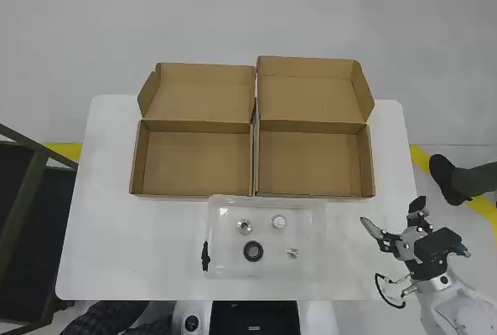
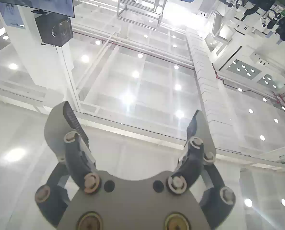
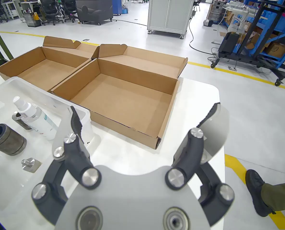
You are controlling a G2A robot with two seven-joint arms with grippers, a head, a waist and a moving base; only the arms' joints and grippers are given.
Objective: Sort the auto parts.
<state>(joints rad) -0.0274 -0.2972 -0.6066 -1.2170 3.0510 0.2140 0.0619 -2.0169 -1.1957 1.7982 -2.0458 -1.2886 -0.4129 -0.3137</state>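
Clear plastic tray (image 1: 315,226) of parts (image 1: 253,249) sits at nine o'clock from the wide-open right claw (image 1: 380,261), the nearer one; the left claw (image 2: 131,110), also open, points up.

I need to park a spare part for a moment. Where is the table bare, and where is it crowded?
The left box and right box hold nothing. The table is bare left of the clear bin, and in the strip between the bin and the right hand. Crowded: inside the bin, around the parts.
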